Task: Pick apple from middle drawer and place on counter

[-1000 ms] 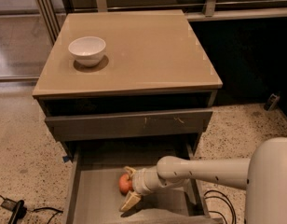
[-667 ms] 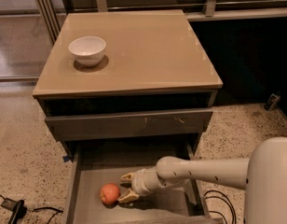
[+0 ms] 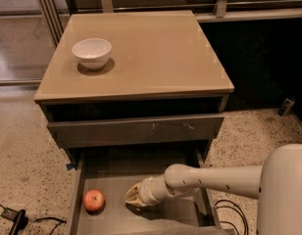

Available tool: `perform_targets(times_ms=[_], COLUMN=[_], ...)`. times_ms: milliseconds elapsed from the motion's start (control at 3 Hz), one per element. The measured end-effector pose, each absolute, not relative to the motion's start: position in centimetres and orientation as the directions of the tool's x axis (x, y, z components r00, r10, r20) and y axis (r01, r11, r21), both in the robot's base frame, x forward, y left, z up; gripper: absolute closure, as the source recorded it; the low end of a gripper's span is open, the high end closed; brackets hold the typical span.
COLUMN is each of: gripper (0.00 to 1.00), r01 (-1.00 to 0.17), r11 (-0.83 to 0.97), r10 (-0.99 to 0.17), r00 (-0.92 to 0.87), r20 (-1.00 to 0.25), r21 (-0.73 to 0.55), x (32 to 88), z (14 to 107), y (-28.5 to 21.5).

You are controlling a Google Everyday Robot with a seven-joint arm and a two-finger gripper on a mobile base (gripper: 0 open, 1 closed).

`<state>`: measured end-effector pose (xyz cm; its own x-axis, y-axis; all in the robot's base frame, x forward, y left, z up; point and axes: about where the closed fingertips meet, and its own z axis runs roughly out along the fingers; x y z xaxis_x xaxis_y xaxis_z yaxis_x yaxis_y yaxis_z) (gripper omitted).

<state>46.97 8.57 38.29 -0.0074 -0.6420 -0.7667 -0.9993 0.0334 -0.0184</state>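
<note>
The apple, small and red with a yellowish blush, lies on the grey floor of the open middle drawer, near its left wall. My gripper is low inside the drawer, to the right of the apple and a short gap from it. Its fingers are shut and hold nothing. My white arm reaches in from the lower right. The tan-beige counter is the cabinet's top, above the drawer.
A white bowl stands on the counter's left part. A closed grey drawer front with pale scratches overhangs the back of the open drawer. Black cables lie on the speckled floor at the left and right.
The apple has left the gripper's fingers and rolled left across the drawer floor. The gripper has closed and stayed near the drawer's middle.
</note>
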Motion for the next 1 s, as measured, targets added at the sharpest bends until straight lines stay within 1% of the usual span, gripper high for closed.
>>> perform_targets(times_ms=[333, 667, 1000], gripper=[0.89, 0.66, 0.35], r01=[-0.999, -0.999, -0.999], r11=[0.033, 0.033, 0.032], r10=[-0.642, -0.642, -0.641], r00=[-0.007, -0.007, -0.007], r20=[-0.767, -0.767, -0.767], r21=[-0.018, -0.018, -0.018], x=[46.96, 46.96, 46.93], z=[38.29, 38.29, 38.29], y=[8.57, 8.58, 8.62])
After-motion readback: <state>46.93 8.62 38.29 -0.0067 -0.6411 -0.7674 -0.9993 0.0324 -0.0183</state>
